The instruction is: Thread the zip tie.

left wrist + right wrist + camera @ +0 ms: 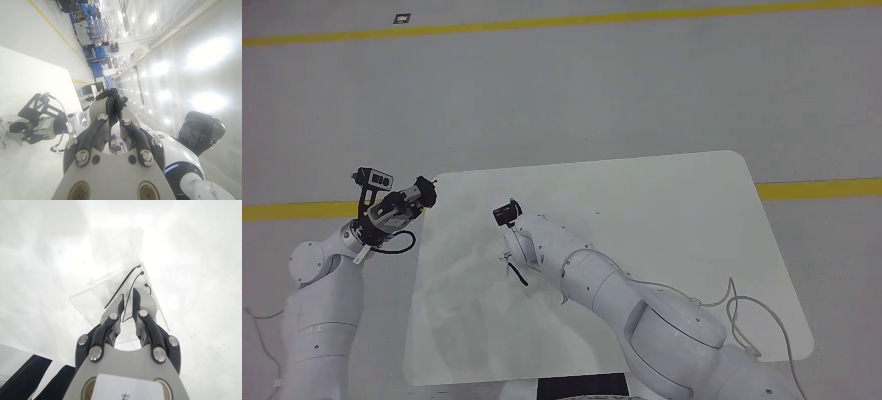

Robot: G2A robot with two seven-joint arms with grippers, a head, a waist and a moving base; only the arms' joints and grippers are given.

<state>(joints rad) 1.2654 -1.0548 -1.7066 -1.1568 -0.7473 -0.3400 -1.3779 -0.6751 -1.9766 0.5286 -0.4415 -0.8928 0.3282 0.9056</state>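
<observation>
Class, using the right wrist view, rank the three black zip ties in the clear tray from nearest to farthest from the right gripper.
1. Thin zip tie, lying between the open jaws of the right gripper.
2. Thick zip tie, outside one jaw, and short zip tie, outside the other: too close to call.

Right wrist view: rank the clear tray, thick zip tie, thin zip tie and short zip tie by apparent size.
1. clear tray
2. thick zip tie and thin zip tie: similar length, so unranked
3. short zip tie
</observation>
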